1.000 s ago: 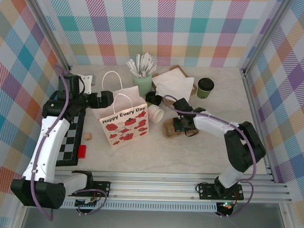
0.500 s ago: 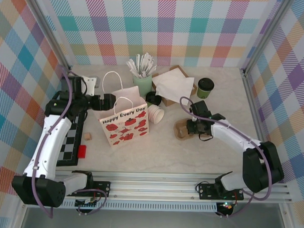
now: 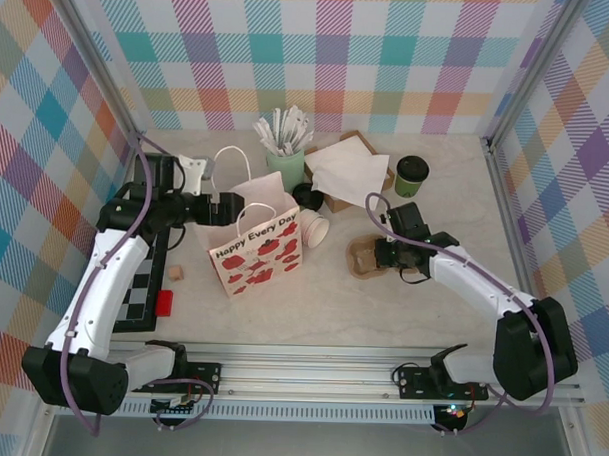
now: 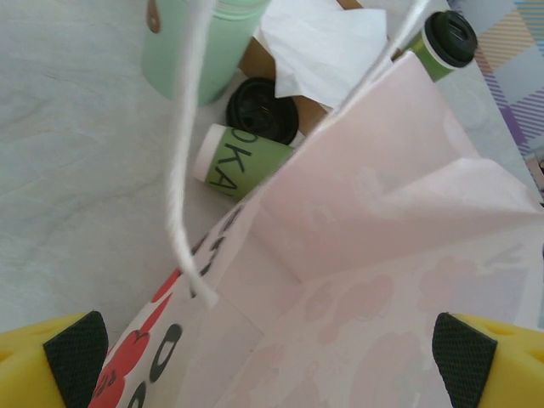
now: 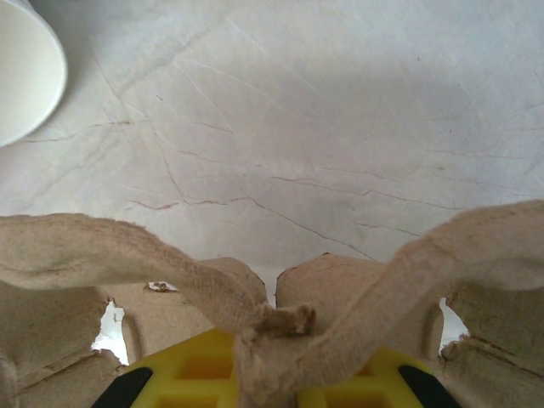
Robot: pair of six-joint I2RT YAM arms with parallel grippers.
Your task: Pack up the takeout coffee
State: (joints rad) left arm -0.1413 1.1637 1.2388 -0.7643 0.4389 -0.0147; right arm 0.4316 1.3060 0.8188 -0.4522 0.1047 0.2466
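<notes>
The takeout coffee point(image 3: 411, 176), a dark green cup with a black lid, stands upright at the back right of the table; the left wrist view has it at the top right point(image 4: 448, 42). The white "Happy Every Day" paper bag point(image 3: 254, 248) stands left of centre, tilted. My left gripper point(image 3: 220, 210) is open at the bag's mouth, its fingers straddling the pale inside of the bag point(image 4: 365, 280). My right gripper point(image 3: 386, 253) is shut on a rib of the brown cardboard cup carrier point(image 3: 363, 258), which fills the lower half of the right wrist view point(image 5: 280, 331).
A pale green cup of white-wrapped sticks point(image 3: 285, 159), white napkins on a brown box point(image 3: 349, 168), a black lid point(image 3: 306, 196) and a lying green cup point(image 4: 242, 161) sit behind the bag. Cream cups point(image 3: 312, 228) lie beside it. A checkerboard point(image 3: 143, 277) and small blocks lie left.
My left gripper has moved right onto the bag's mouth, and the bag has tilted and shifted right. My right arm has swung out to the right, still holding the carrier.
</notes>
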